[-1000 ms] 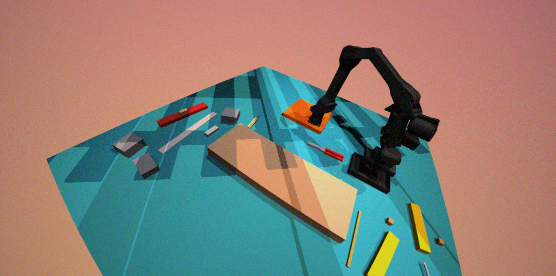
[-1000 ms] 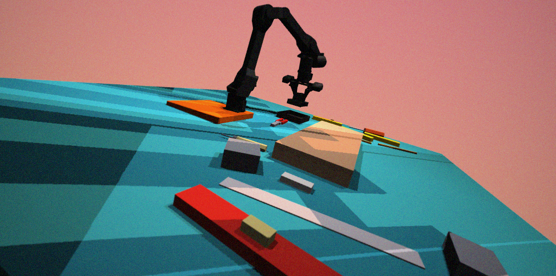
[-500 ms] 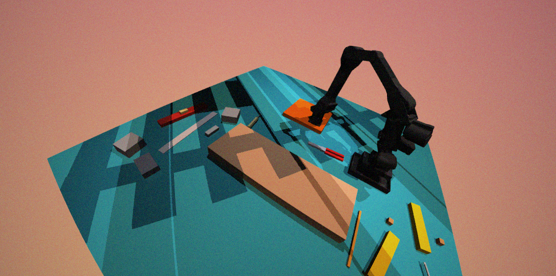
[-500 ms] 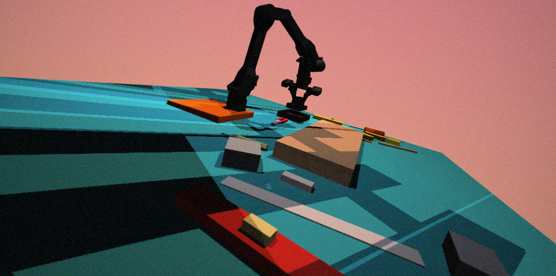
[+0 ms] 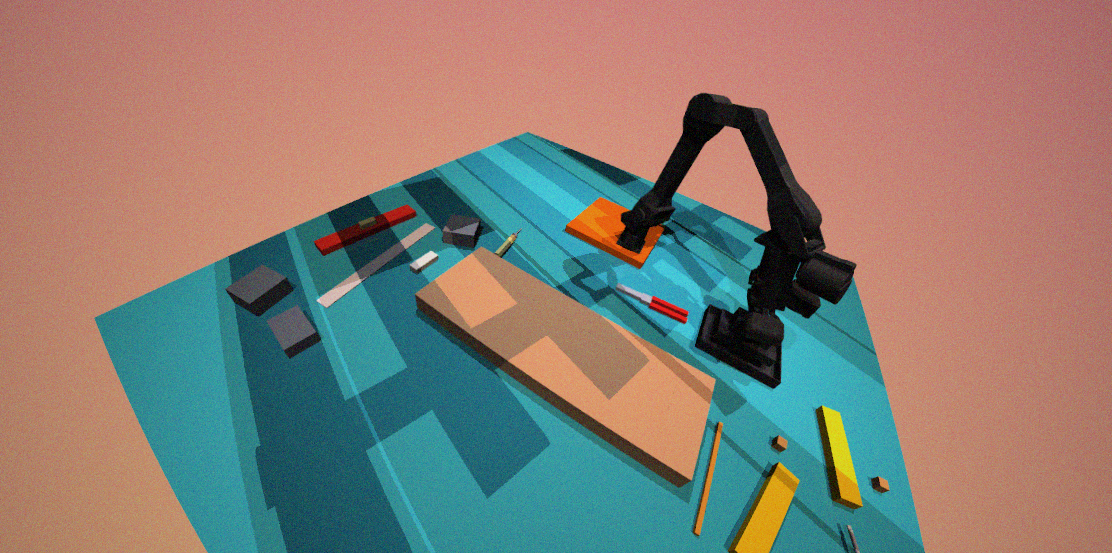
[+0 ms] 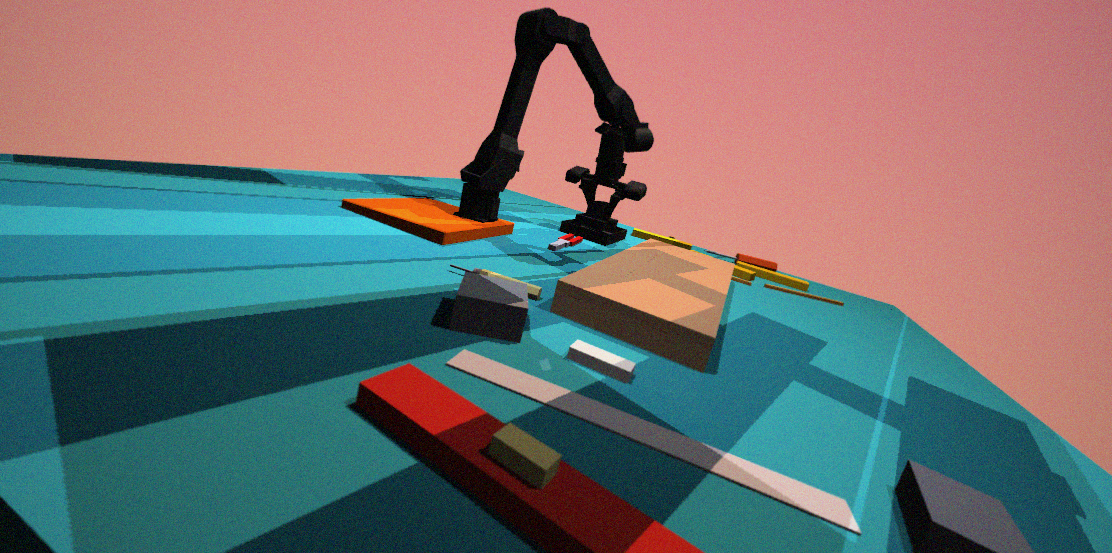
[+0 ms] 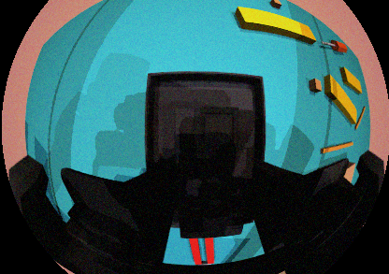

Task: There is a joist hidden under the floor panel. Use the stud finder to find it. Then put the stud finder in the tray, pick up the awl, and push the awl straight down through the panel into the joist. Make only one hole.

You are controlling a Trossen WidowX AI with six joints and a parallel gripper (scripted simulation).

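My gripper (image 5: 737, 327) (image 6: 596, 216) (image 7: 209, 160) is shut on the dark stud finder (image 7: 202, 142) and holds it low inside the black tray (image 5: 766, 371) (image 6: 616, 236) (image 7: 206, 79). I cannot tell whether the stud finder touches the tray's bottom. A pair of pliers, red-handled with pale jaws, lies on the table between the tray and the arm's orange base plate (image 5: 595, 220) (image 6: 404, 213). The tan floor panel (image 5: 560, 354) (image 6: 642, 296) lies flat just left of the tray and the pliers.
Yellow bars (image 5: 838, 454) (image 5: 766, 510), a thin orange strip (image 5: 708, 477) and small cubes lie beyond the panel's near end. A red level (image 5: 364, 228), a grey ruler (image 5: 373, 265), grey blocks (image 5: 259, 287) and the awl (image 5: 507, 241) lie at the panel's far end.
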